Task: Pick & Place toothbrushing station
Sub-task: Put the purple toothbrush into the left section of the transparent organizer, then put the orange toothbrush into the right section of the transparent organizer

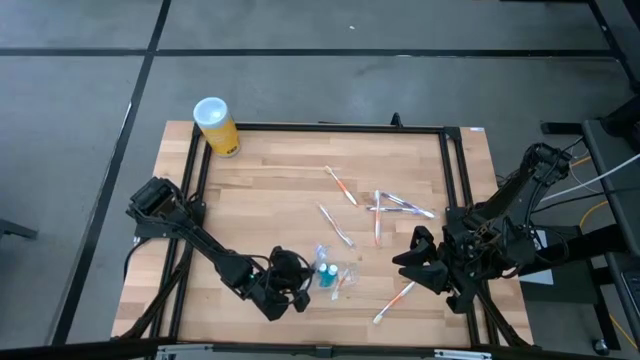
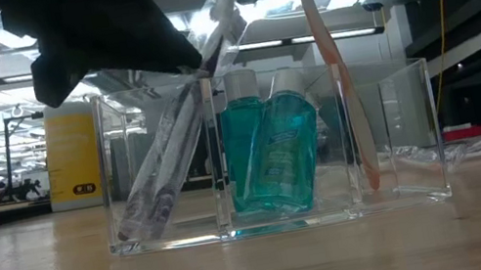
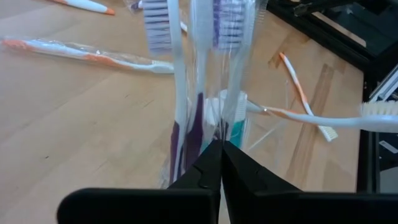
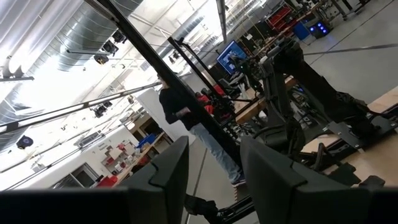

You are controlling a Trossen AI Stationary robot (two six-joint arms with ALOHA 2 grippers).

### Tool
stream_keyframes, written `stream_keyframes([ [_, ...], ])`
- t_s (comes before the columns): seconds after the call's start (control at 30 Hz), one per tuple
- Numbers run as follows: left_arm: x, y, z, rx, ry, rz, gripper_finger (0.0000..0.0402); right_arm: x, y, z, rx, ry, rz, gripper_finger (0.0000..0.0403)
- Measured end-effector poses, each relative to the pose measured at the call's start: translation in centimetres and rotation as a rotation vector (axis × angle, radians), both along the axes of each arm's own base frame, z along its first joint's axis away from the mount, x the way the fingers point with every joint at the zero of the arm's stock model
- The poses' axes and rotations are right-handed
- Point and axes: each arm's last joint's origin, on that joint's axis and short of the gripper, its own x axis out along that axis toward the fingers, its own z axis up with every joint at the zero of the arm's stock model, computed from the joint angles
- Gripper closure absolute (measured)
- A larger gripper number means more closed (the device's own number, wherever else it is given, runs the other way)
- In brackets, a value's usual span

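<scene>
A clear plastic holder (image 2: 398, 127) stands on the wooden table near its front edge (image 1: 345, 272). Two teal-and-white tubes (image 2: 268, 150) stand in its middle compartment. An orange-and-white toothbrush (image 2: 331, 59) stands in its right compartment. My left gripper (image 1: 298, 290) is just left of the holder, shut on a clear wrapped pack of purple toothbrushes (image 3: 199, 62) that slants into the left compartment (image 2: 165, 158). My right gripper (image 1: 408, 258) hovers open and empty to the holder's right, and its wrist view (image 4: 214, 168) looks into the room. My left gripper pinches the wrapped pack between its two fingers partway up, the brush heads pointing away from it. The fingers come slanting down from the table's left. The pack leans tilted in the holder, and its lower end (image 2: 137, 223) reaches the left compartment's floor.
Several loose toothbrushes lie on the table: around its middle (image 1: 340, 186) (image 1: 400, 205) (image 1: 336, 226) and near the front right (image 1: 395, 300). A yellow canister with a white lid (image 1: 215, 125) stands at the far left corner. A black frame (image 1: 450, 180) borders the table. A person (image 4: 186, 124) stands in the room beyond.
</scene>
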Motion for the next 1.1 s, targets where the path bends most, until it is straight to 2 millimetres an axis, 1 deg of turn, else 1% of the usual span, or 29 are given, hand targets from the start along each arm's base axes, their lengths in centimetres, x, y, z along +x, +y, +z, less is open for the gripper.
stream_keyframes([
  [0.2, 0.0, -0.2, 0.1, -0.007, -0.015, -0.001, 0.0374, 0.0, 0.0, 0.0, 0.0, 0.0, 0.0, 0.0254],
  [0.37, 0.1, -0.4, 0.5, -0.009, -0.073, 0.022, 0.0333, 0.0, 0.0, -0.1, -0.003, 0.006, 0.001, 0.0254],
  [0.53, 0.2, -0.3, 0.8, 0.003, -0.095, 0.04, 0.0289, 0.0, 0.0, -0.1, -0.004, 0.009, 0.002, 0.0254],
  [0.7, 0.1, -0.1, 1.1, 0.036, -0.12, 0.079, 0.0261, 0.0, 0.0, -0.1, -0.004, 0.01, 0.002, 0.0254],
  [0.83, -0.3, 0.3, 2.6, 0.09, -0.158, 0.11, 0.0254, 0.0, 0.0, -0.1, 0.0, 0.01, 0.002, 0.0254],
  [1.0, -1.1, 1.2, 5.1, 0.177, -0.204, 0.154, 0.0255, 0.0, 0.0, -0.1, -0.001, 0.01, 0.002, 0.0254],
  [1.1, -1.4, 2.8, 6.6, 0.189, -0.236, 0.248, 0.0256, 0.0, 0.0, -0.1, -0.004, 0.01, 0.002, 0.0254],
])
